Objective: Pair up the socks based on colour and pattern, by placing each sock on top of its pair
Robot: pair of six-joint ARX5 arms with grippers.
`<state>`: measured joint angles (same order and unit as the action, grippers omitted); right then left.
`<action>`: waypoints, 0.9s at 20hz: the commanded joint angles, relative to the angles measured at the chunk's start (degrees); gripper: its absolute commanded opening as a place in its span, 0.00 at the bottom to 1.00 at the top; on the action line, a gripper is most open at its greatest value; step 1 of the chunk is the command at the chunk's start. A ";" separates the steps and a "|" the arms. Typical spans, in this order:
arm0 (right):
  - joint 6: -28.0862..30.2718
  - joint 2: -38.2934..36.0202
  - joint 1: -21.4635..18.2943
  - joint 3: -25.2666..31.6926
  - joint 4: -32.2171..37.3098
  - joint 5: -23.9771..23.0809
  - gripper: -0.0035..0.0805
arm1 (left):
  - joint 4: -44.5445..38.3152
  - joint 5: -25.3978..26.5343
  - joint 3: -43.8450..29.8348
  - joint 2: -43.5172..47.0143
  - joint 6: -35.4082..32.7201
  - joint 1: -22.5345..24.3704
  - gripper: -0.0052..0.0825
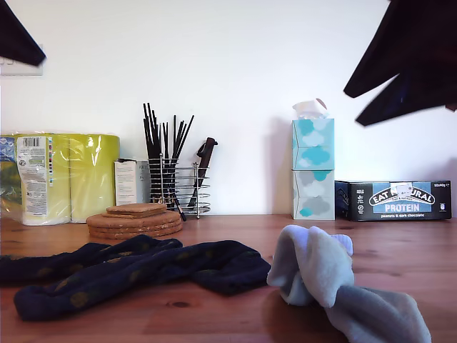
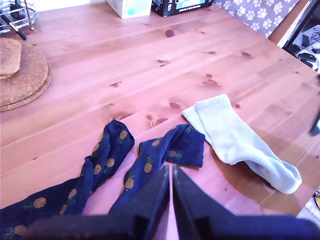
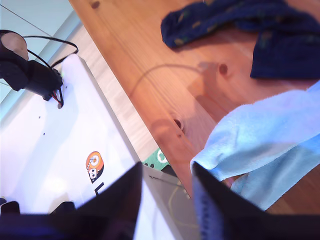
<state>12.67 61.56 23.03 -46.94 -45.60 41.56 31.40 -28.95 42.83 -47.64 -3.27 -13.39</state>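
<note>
two dark socks: navy with yellow-olive pineapple dots, first navy sock [image 2: 102, 160] and second navy sock [image 2: 160, 155] lie side by side on the wooden table [image 2: 150, 65], just ahead of my first gripper [image 2: 171, 182], toes away from it
light socks: pale blue socks [image 2: 240, 140], ribbed cuffs, stacked or bunched together; number cannot be told; just beside the second navy sock
my first gripper: fingers nearly together, a thin gap between them, holding nothing, above the table
my second gripper [image 3: 165, 175]: fingers apart, nothing between them, over the table edge; pale blue fabric close beside it
beyond the socks: cork mats [image 1: 136, 221], wire rack [image 1: 178, 189], tissue boxes [image 1: 313, 169], protein bar box [image 1: 400, 201]
</note>
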 commanded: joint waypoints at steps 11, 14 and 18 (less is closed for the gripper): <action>-6.34 -27.63 1.95 4.52 11.28 -37.00 0.03 | -14.47 -1.60 -1.14 -15.15 -9.35 -0.13 0.04; -7.98 -34.71 1.95 9.31 12.37 -38.60 0.03 | -19.21 -5.51 -1.14 -19.65 -13.25 -1.07 0.04; -10.54 -37.13 2.12 13.38 9.49 -37.99 0.03 | -24.83 -5.46 -0.92 -27.19 -14.97 -3.98 0.04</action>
<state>2.81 24.34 24.86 -34.35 -36.12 3.46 7.07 -34.41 42.85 -73.28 -17.78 -17.17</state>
